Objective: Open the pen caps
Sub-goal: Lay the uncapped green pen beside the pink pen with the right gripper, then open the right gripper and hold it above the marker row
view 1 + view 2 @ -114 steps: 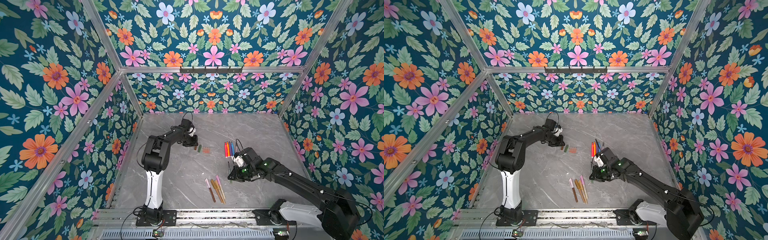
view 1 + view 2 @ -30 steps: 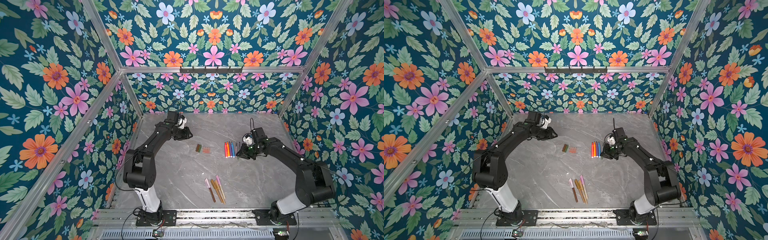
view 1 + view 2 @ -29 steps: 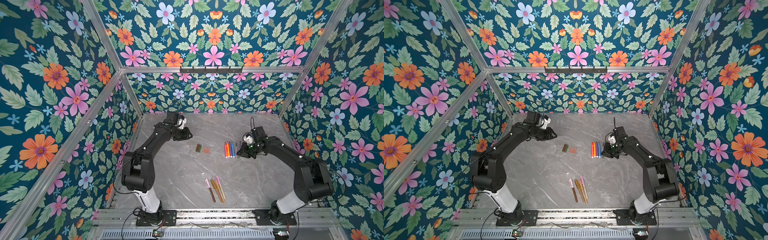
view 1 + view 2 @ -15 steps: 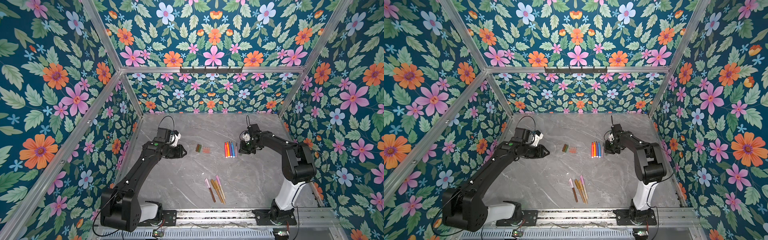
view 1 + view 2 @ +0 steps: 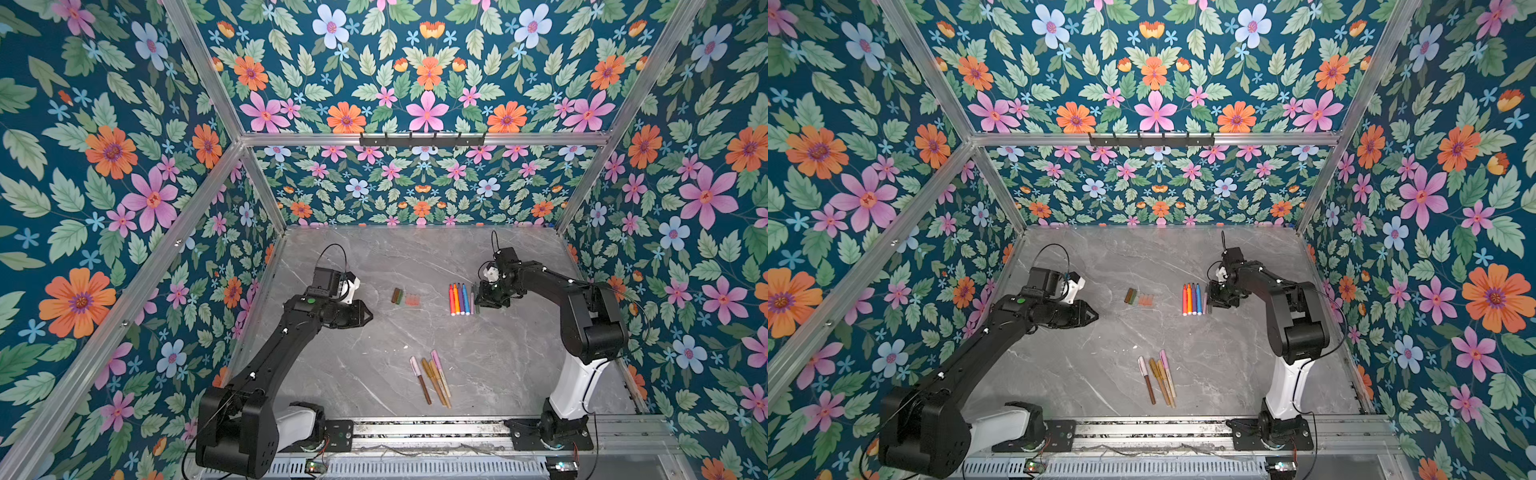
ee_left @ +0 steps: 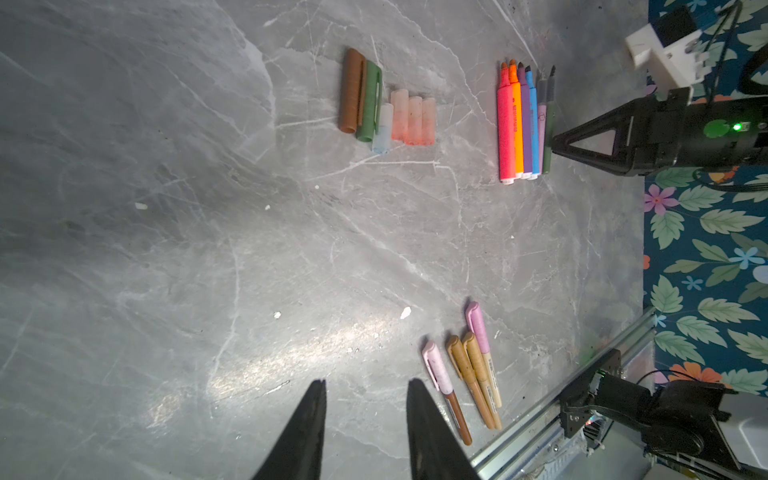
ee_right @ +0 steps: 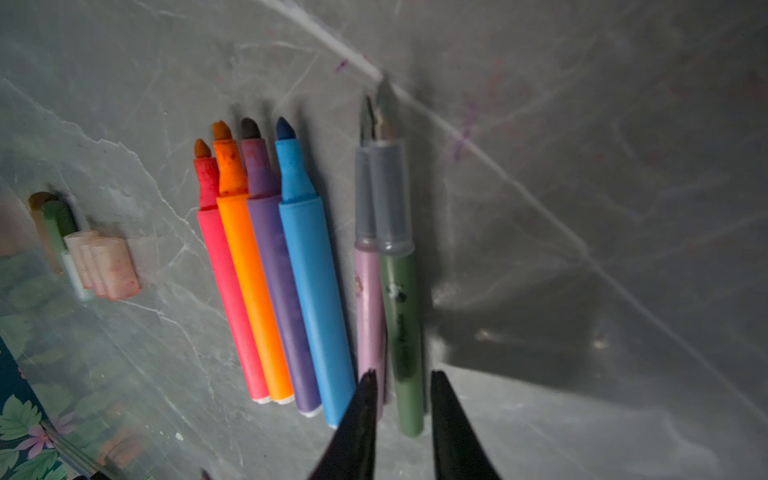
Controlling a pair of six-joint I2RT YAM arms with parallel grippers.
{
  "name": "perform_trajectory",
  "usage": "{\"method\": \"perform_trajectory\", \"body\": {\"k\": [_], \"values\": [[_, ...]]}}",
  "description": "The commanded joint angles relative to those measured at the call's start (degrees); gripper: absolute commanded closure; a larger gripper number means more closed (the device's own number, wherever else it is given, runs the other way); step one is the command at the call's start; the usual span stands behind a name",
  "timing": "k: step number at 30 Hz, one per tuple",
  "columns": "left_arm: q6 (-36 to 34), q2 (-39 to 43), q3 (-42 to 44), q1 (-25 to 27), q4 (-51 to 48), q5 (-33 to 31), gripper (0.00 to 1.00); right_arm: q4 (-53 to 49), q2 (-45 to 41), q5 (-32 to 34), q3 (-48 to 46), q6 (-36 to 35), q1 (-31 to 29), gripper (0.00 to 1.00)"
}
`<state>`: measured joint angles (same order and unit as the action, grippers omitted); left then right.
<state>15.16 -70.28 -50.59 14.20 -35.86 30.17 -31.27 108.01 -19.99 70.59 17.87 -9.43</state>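
Six uncapped pens lie in a row right of centre: red [image 5: 451,299], orange, purple and blue [image 7: 311,291], then a thin lilac one [image 7: 370,299] and a thin green one [image 7: 401,299]. My right gripper [image 7: 403,374] [image 5: 484,301] is open, its fingers astride the green pen's rear end without touching it. Loose pen caps lie left of the row: brown [image 6: 351,89], green [image 6: 371,102], a clear bluish one and three peach ones [image 6: 412,120]. My left gripper [image 6: 368,384] [image 5: 370,316] hangs open and empty, left of the caps.
Several capped pens [image 5: 432,376] with pink and gold caps lie together near the front rail [image 5: 415,428]. Floral walls close in the grey marble table [image 5: 374,374] on three sides. Both arms' bases stand on the front rail.
My right gripper has opened and let go of the green pen, which now lies beside the lilac one. My left gripper has drawn back toward the front, now open.
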Motion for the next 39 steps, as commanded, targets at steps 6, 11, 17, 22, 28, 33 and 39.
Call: {"method": "perform_trajectory", "body": {"k": [6,11,17,22,28,33,39], "values": [[0.9,1.7,0.9,-0.1,0.6,-0.3,0.64,-0.2,-2.1,-1.8,-0.5,0.7,2.0,0.52],[1.9,3.1,2.4,-0.1,1.8,-1.3,0.64,0.3,-1.7,-4.2,-0.5,3.2,5.2,0.7],[1.8,2.2,2.9,-0.1,2.4,-1.5,0.64,-1.3,2.3,-5.1,2.0,2.4,5.3,0.78],[1.6,1.9,3.0,-0.1,2.3,-1.4,0.64,-1.7,5.5,-5.8,3.8,2.8,5.3,0.86],[1.7,2.1,3.4,-0.1,2.6,-1.7,0.64,-1.7,6.9,-6.5,4.3,3.0,5.4,0.91],[1.8,1.9,3.4,-0.1,2.7,-1.6,0.64,-2.6,8.8,-6.5,5.4,2.5,5.4,0.91],[1.9,2.1,3.4,-0.1,2.7,-1.6,0.64,-2.5,9.5,-6.9,5.9,2.8,5.3,0.91]]}}
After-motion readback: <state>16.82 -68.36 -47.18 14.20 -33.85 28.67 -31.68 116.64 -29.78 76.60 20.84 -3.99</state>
